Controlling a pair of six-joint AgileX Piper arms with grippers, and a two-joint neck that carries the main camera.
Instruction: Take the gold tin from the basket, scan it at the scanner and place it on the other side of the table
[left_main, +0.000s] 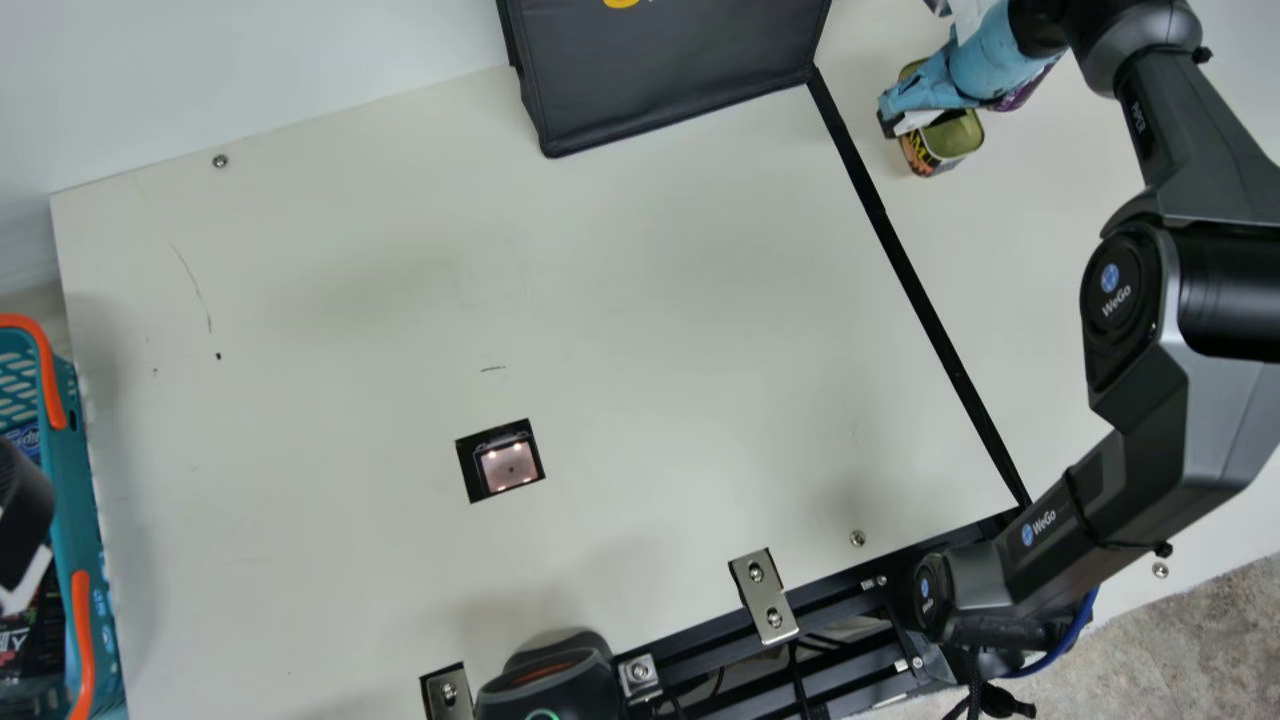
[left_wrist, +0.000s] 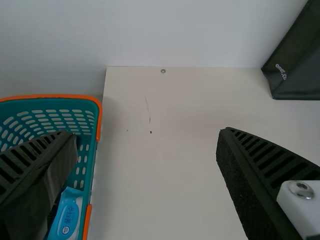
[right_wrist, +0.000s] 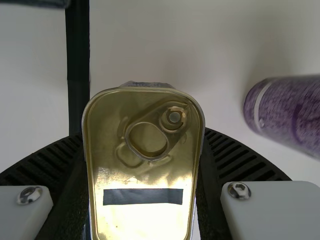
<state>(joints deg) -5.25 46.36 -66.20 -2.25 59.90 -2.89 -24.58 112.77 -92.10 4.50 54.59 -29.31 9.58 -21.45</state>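
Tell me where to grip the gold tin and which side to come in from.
The two long side walls of the gold tin, coming from its lid side, look best. It is narrower across than along, with fairly straight opposite walls for the fingers, and the pull tab on the lid stays clear. The right gripper already has it that way.

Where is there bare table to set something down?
Widest patch: between the teal basket, black bag, black tape and scanner window. A narrower one between the tape and the right arm. Crowded: around the gold tin, right gripper and purple can.
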